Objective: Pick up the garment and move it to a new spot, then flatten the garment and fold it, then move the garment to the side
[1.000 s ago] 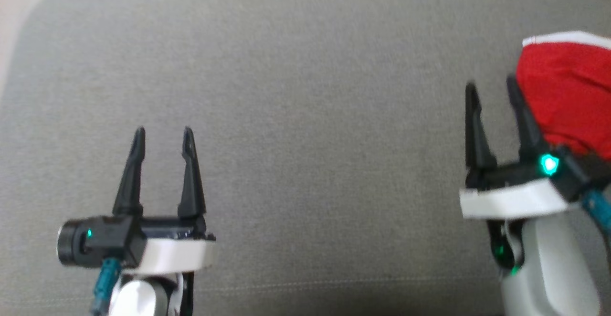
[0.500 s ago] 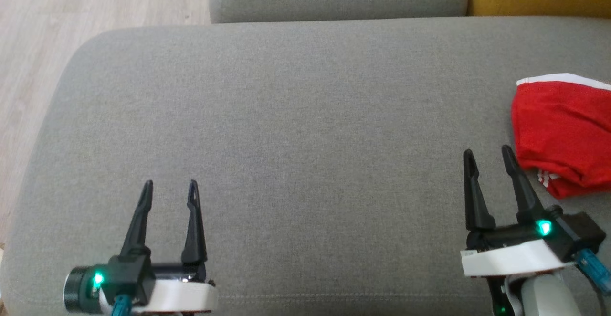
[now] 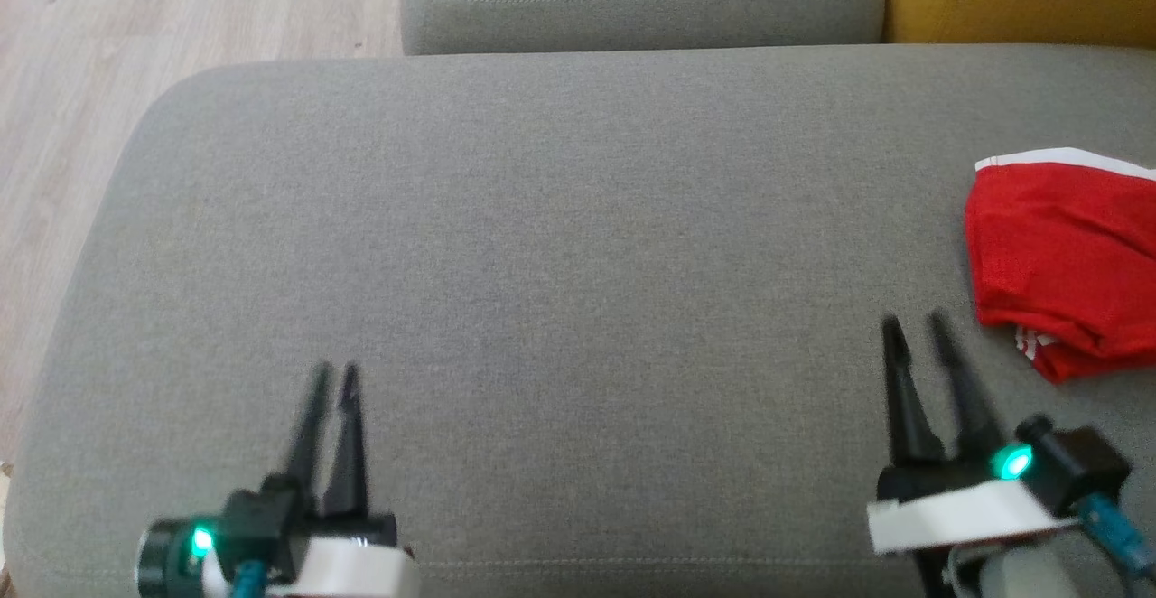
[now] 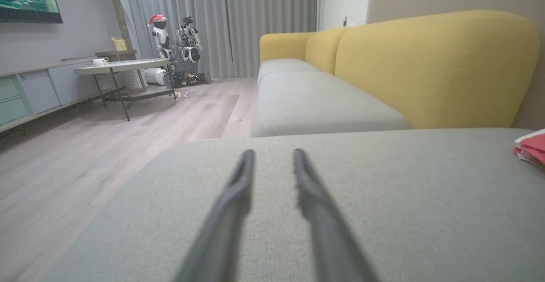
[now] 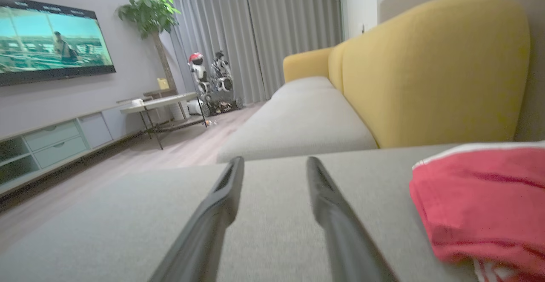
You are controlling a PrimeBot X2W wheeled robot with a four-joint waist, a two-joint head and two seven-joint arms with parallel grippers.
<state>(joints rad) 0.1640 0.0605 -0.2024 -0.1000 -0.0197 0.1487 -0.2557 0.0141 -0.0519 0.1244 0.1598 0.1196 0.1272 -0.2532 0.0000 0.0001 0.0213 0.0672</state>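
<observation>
Garment (image 3: 1057,255), red, cut off at right

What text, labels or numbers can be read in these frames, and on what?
No readable text found.
Red fabric garment with white trim: white stripes near one edge, no lettering visible.
Wall-mounted flat television screen: shows a picture, with no legible words.
</observation>
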